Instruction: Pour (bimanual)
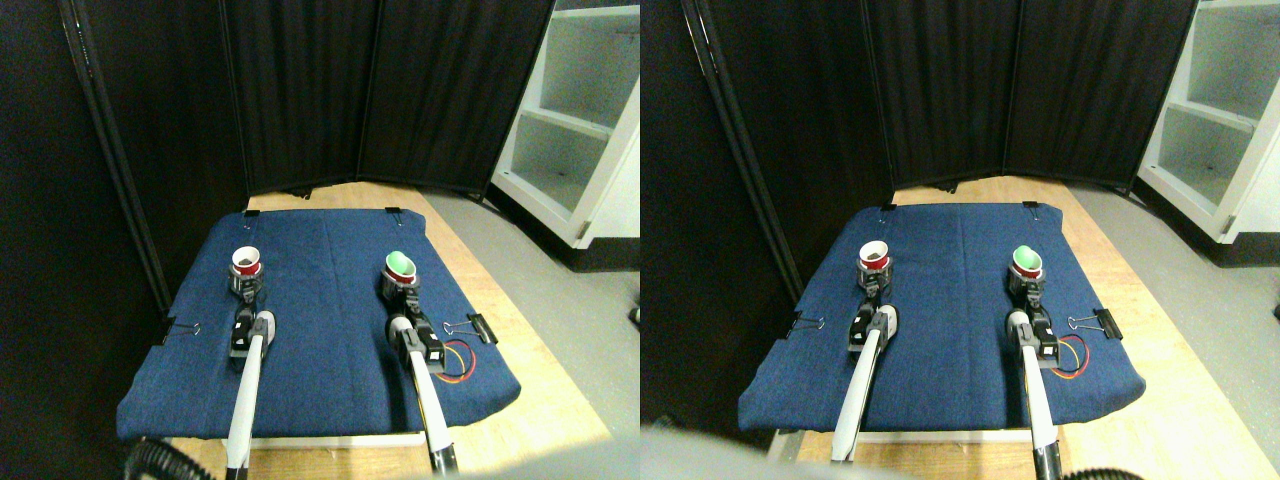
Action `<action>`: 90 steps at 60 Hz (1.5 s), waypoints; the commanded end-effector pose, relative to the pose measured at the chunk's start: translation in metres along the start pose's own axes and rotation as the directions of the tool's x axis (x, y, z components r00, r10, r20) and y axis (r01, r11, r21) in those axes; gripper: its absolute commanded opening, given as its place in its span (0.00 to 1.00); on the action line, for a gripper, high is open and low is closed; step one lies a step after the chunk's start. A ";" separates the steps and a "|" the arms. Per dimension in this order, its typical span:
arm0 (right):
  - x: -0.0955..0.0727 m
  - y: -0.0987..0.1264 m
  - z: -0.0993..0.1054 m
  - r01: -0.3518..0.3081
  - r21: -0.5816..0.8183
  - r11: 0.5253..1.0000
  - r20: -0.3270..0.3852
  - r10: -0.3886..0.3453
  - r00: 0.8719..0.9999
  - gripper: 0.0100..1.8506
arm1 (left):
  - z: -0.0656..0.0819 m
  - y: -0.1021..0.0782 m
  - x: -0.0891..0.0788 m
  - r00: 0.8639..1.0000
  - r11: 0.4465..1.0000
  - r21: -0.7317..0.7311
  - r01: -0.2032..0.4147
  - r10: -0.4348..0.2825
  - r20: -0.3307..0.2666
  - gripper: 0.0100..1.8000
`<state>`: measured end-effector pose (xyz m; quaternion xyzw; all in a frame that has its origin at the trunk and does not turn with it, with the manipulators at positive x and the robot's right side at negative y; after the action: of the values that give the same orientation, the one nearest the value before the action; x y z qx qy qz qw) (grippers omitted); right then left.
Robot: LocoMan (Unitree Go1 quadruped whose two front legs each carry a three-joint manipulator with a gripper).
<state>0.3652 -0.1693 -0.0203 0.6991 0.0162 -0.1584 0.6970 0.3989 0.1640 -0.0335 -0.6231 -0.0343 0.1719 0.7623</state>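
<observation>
Blue cloth (pixel 330 330) covers most of a pale wooden bench (pixel 540 400), pinned at its edges by black binder clips, one of them (pixel 476 327) at the right side and another (pixel 180 327) at the left. Two small cups stand over the cloth, well apart from each other. On the left, a red cup (pixel 246 262) with a white inside sits at the tip of the left tool (pixel 246 284); something dark lies in its bottom, too small to name. On the right, a green cup (pixel 401 266), tilted slightly, sits at the tip of the right tool (pixel 400 289). Each tool appears to be at its cup's base, yet the jaws are too small and dark in this view for me to tell whether they are spread or pressed together on the cups. Both pale limbs reach up from the bottom edge, roughly parallel. Red and yellow wires (pixel 460 360) loop out beside the right limb, over the cloth. Behind the bench hangs a black folding curtain (pixel 380 90), and a white shelf unit (pixel 580 120) stands at the far right on the grey floor (pixel 600 330).
</observation>
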 end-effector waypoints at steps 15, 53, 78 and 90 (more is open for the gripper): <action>-0.005 0.004 0.004 0.021 -0.017 1.000 0.061 -0.020 0.998 0.17 | 0.000 -0.008 -0.004 1.000 0.998 0.052 0.020 -0.020 0.011 0.18; -0.018 0.040 -0.010 -0.081 -0.132 0.988 -0.057 0.074 0.996 0.17 | -0.012 -0.054 -0.028 0.986 0.995 0.094 0.021 -0.005 -0.166 0.18; -0.026 0.064 -0.026 -0.105 -0.243 0.964 -0.107 0.081 0.991 0.17 | -0.034 -0.077 -0.045 0.965 0.994 0.105 -0.010 0.038 -0.259 0.18; -0.022 0.076 -0.033 -0.171 -0.262 0.950 -0.164 0.131 0.978 0.17 | -0.045 -0.086 -0.051 0.959 0.993 0.113 -0.023 0.054 -0.278 0.18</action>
<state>0.3630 -0.1399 0.0475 0.6020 0.0515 -0.0808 0.7927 0.3809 0.0982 0.0345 -0.5921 0.1136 0.1124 0.7898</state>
